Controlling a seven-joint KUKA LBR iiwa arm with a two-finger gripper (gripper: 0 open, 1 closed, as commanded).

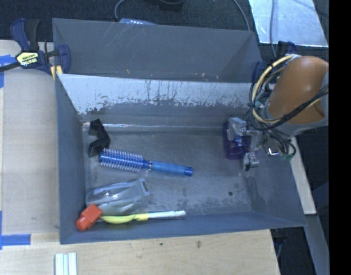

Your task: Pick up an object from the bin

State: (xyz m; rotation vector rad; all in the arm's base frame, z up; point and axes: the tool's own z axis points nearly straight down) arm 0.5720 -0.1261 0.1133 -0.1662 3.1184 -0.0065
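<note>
Currently, grey bin (164, 96), blue hairbrush (142, 164) on floor, black clip (98, 136) above-left of brush, clear packet (119, 192) and orange-tipped yellow stick (129, 215) below brush, gripper (248, 160) right of brush, purple thing (233, 145) beside it, grip state cannot tell.

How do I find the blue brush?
Look in the grey bin, at the left half of its floor. The blue brush lies there, below a black bent thing and above a clear plastic piece. Only it is all blue with bristles.
</note>
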